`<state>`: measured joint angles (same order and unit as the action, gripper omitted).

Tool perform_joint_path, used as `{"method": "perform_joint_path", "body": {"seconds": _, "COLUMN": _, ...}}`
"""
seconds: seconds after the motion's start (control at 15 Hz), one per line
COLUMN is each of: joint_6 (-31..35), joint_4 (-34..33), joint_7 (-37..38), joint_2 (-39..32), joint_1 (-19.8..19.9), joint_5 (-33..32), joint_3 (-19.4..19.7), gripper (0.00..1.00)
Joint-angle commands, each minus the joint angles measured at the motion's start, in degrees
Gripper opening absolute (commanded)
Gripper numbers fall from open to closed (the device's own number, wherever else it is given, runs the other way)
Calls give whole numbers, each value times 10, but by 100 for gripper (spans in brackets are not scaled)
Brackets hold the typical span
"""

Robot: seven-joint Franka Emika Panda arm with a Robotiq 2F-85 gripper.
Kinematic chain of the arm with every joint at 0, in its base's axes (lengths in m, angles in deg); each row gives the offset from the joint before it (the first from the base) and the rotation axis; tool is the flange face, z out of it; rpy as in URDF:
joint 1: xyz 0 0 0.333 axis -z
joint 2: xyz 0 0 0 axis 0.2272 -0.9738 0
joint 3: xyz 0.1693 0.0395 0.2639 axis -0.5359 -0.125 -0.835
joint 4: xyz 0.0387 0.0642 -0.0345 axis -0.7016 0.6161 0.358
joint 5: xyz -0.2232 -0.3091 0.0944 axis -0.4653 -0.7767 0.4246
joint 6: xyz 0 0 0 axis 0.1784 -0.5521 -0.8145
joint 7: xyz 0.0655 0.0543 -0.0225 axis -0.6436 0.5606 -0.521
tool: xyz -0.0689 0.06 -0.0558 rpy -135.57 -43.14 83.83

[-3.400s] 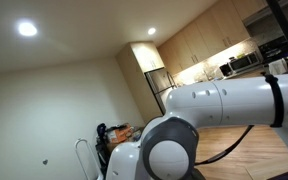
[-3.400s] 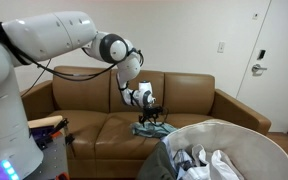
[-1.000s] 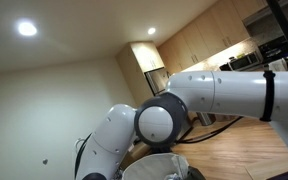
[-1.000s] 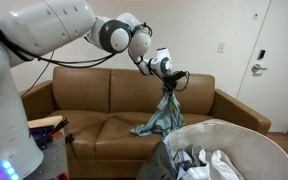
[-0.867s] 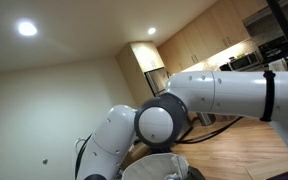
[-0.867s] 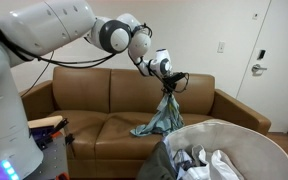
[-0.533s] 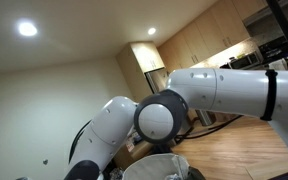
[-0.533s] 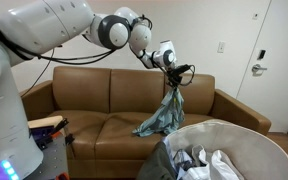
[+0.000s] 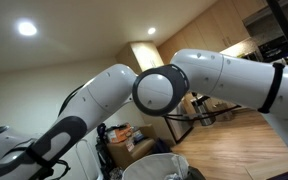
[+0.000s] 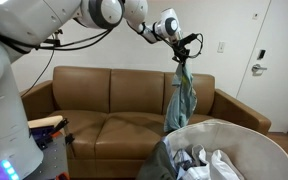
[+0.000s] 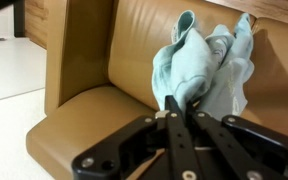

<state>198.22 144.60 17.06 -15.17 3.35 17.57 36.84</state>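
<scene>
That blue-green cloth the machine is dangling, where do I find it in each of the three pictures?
Exterior view filled by the robot arm: the cloth is not in it.
Exterior view facing the sofa: the cloth hangs right of centre from the pincer, down toward the basket.
Wrist view: the cloth sits upper right, pinched in the pincer.
Shared landmark: the brown sofa; the basket links both exterior views.

We are in a home: a brown leather sofa (image 10: pixel 114 100) fills the middle of an exterior view, a laundry basket (image 10: pixel 274 160) of clothes sits lower right, and wooden kitchen cabinets (image 9: pixel 206 30) line the upper right above a wood floor (image 9: pixel 239 150).
</scene>
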Motion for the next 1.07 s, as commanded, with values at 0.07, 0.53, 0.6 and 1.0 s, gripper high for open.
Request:
{"method": "perform_joint_path", "body": {"seconds": 0.07, "joint_6": -9, "joint_4": 10, "joint_7": -4, "joint_2": -2, "joint_1": 2, "joint_5": 8, "joint_3": -4, "gripper": 8}}
{"method": "perform_joint_path", "body": {"seconds": 0.53, "joint_6": 21, "joint_4": 180, "joint_7": 53, "joint_2": 92, "joint_1": 11, "joint_5": 83, "joint_3": -45, "gripper": 8}}
{"method": "perform_joint_path", "body": {"seconds": 0.6, "joint_6": 25, "joint_4": 208, "joint_7": 72, "joint_2": 104, "joint_1": 11, "joint_5": 89, "joint_3": -47, "gripper": 8}}
{"method": "perform_joint_path", "body": {"seconds": 1.0, "joint_6": 49, "joint_4": 240, "joint_7": 183, "joint_2": 110, "joint_1": -2, "joint_5": 68, "joint_3": -35, "gripper": 7}}
